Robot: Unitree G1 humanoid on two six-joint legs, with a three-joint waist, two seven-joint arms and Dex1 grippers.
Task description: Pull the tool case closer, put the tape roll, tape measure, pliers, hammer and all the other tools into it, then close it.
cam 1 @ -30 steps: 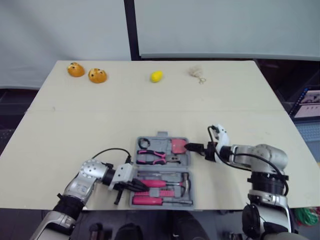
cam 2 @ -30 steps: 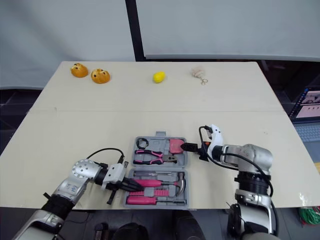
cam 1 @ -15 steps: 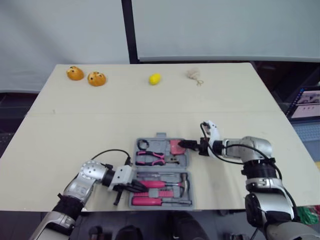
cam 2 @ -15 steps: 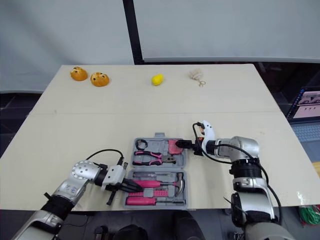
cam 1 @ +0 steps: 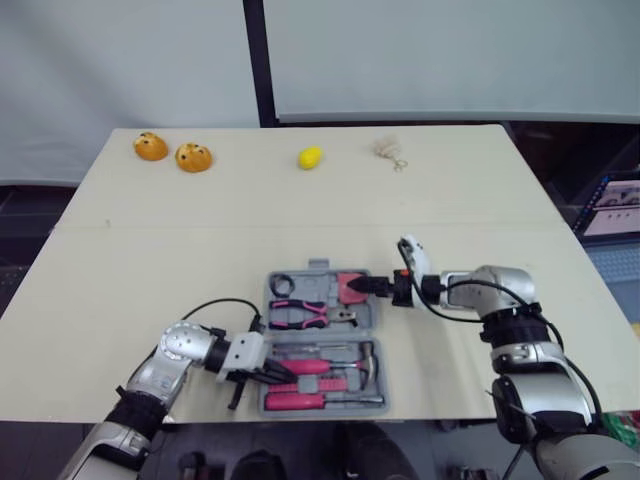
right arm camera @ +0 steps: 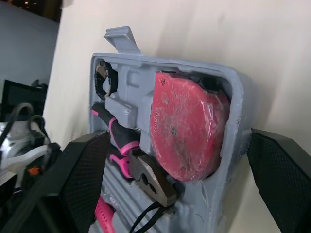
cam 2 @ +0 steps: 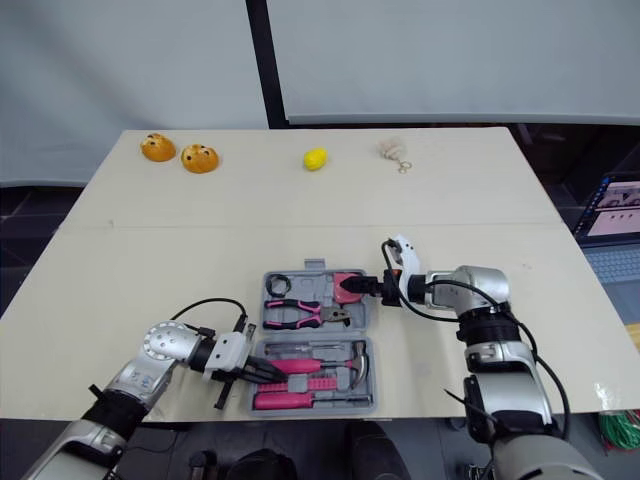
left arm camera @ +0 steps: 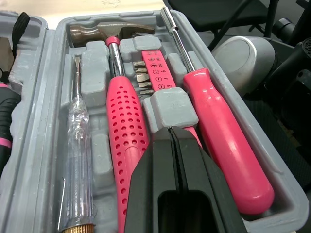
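Note:
The grey tool case point(cam 1: 320, 336) lies open near the table's front edge. Its far half holds a black tape roll point(cam 1: 283, 284), pink-handled pliers point(cam 1: 300, 312) and a pink tape measure point(right arm camera: 187, 131). In the near half lie a hammer point(left arm camera: 104, 33), a pink screwdriver point(left arm camera: 218, 131), a clear tester screwdriver point(left arm camera: 77, 160) and a strip of bits point(left arm camera: 150, 73). My left gripper point(cam 1: 262, 372) is shut, its tips over the left end of the near half. My right gripper point(cam 1: 372, 287) is open, its fingers point(right arm camera: 73, 184) astride the far half's right wall beside the tape measure.
Along the table's far edge sit two orange bun-like toys point(cam 1: 150, 146) point(cam 1: 194, 157), a yellow lemon point(cam 1: 311, 157) and a beige plush keychain point(cam 1: 387, 148). Bare tabletop lies between them and the case. A screen point(cam 1: 615, 205) stands off the table's right side.
My right gripper has moved a little left, from beside the case onto the far half's right wall. The left gripper and the tools have stayed put.

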